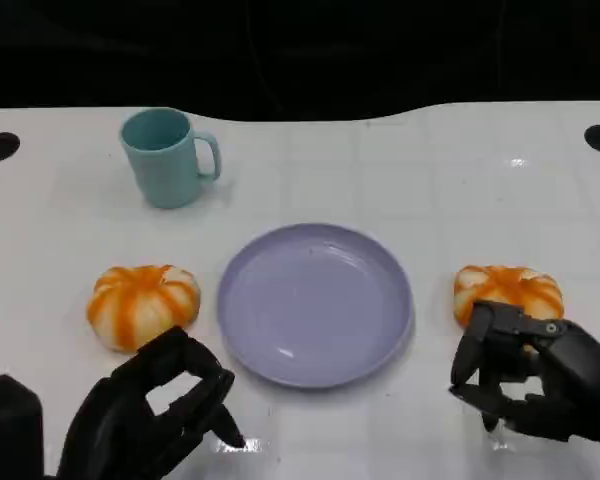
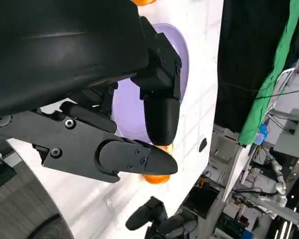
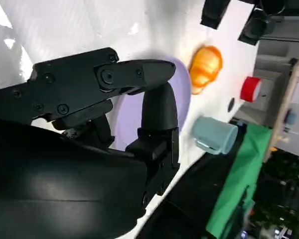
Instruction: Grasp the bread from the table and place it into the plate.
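Two orange-and-white striped breads lie on the white table, one on each side of the empty lilac plate point(image 1: 315, 303). The left bread point(image 1: 142, 304) sits just beyond my left hand point(image 1: 150, 410), whose fingers are nearly closed and hold nothing. My right hand point(image 1: 535, 375) is at the near edge of the right bread point(image 1: 508, 290), fingers bent and nearly closed with nothing in them; I cannot tell if they touch it. In the left wrist view the plate point(image 2: 182, 55) and the right bread point(image 2: 157, 178) show past my left hand point(image 2: 114, 124). The right wrist view has the plate point(image 3: 132, 112) and the left bread point(image 3: 206, 68).
A teal mug point(image 1: 170, 157) stands at the back left, handle to the right; it is also in the right wrist view as the mug point(image 3: 214, 134). Black round holes mark the table's far corners. A red object point(image 3: 250, 88) and green cloth lie off the table.
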Controlling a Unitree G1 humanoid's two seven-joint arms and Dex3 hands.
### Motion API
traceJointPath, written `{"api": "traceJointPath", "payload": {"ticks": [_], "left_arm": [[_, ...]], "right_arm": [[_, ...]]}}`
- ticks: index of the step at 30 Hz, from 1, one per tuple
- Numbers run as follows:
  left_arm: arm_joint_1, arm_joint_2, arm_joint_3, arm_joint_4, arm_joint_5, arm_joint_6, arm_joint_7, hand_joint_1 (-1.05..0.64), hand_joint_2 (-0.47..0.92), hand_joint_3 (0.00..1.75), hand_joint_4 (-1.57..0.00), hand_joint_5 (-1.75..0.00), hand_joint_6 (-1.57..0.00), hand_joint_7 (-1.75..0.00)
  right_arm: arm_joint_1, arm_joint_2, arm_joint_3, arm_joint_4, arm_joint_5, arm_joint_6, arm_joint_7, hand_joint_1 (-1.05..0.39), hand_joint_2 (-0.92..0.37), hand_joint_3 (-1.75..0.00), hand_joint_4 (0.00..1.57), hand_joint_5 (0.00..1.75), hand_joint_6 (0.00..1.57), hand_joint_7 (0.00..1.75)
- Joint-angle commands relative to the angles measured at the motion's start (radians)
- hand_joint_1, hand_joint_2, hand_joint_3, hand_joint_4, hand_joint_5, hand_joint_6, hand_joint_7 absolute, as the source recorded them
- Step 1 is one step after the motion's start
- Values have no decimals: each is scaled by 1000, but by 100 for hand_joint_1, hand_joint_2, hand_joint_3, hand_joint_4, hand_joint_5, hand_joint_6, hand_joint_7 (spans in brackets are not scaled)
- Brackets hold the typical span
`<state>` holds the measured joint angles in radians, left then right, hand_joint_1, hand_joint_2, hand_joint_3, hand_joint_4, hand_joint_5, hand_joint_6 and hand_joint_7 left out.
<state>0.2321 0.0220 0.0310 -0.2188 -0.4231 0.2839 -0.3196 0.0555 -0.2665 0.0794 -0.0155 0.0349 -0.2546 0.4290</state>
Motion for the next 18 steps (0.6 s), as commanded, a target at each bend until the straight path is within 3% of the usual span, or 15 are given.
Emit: {"api": "traceJointPath", "payload": {"ticks": [1,9,14,18], "left_arm": [[0,13,2,-6,6,-11,-4,-54,92,18,-67,-175,-50,-167],[-2,14,0,-4,7,-7,-3,-55,92,19,-67,-175,-50,-167],[-5,11,-1,2,4,-11,-6,-54,92,18,-67,-175,-50,-168],[-8,10,-1,1,6,-5,2,-54,92,18,-68,-175,-51,-168]], "right_arm": [[-12,-13,-29,-1,-10,-53,-25,-38,-92,-21,45,154,46,106],[-50,-51,-62,26,-205,-244,-160,-41,-92,-9,42,105,57,46],[-67,-89,-79,21,-318,-271,-227,-41,-91,-2,34,88,61,18],[-79,-122,-83,13,-371,-273,-252,-36,-87,0,20,78,56,10]]}}
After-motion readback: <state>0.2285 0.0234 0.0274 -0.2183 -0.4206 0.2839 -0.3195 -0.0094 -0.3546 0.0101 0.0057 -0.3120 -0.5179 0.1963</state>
